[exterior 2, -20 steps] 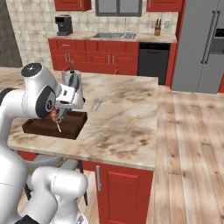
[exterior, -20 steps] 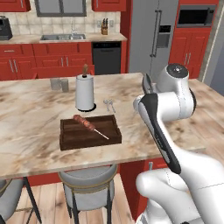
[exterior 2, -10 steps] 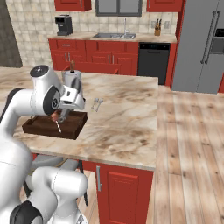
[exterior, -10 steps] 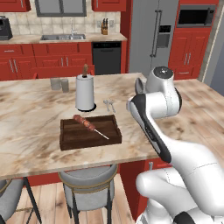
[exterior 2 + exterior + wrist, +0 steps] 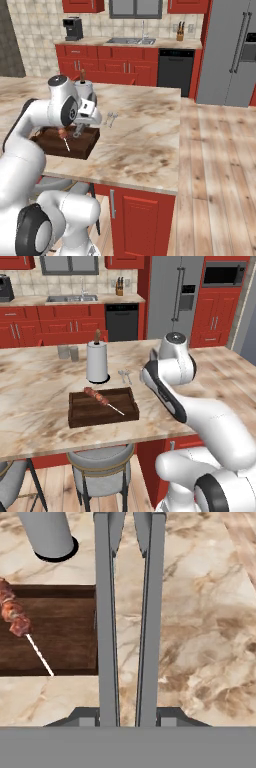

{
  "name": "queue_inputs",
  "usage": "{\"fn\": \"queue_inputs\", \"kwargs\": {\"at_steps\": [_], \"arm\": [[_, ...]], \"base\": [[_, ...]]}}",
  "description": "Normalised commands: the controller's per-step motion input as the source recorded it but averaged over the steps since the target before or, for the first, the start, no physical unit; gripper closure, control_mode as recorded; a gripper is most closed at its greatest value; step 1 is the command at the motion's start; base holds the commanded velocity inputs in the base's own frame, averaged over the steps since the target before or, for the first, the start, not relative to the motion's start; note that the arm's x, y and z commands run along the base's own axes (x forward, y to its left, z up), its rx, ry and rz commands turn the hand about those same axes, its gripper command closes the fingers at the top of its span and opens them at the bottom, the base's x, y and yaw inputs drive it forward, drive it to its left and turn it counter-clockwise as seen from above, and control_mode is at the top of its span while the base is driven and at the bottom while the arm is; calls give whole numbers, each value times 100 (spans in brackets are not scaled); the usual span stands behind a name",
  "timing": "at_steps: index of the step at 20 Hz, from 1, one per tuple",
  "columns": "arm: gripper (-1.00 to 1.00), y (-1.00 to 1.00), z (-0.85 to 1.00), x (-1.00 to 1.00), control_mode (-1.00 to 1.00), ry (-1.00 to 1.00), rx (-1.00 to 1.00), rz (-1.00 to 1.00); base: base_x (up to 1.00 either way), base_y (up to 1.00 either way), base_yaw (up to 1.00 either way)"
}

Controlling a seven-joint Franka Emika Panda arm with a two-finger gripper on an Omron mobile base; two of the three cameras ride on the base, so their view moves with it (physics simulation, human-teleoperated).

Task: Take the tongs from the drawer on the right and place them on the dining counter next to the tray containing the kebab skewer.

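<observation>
Even, bright rendered light, no glare; no visible shadows under objs on desk (image 5: 40, 406). Sharp throughout, no edge distortion.

The white arm rises from the base, folds at its dark elbow joint and reaches forward, with the wrist turned down. The gripper (image 5: 80, 131) hangs low, pointing downward. In the hand view the two long grey fingers run up from dark mounts at the bottom, holding nothing between them.
</observation>
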Motion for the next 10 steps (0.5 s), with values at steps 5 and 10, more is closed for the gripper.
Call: {"fn": "queue_inputs", "kwargs": {"at_steps": [5,10], "arm": [[100,0,-35,38,-100,19,0,10],[100,0,-21,25,-100,30,0,8]], "base": [[0,0,0],[0,0,0]]}}
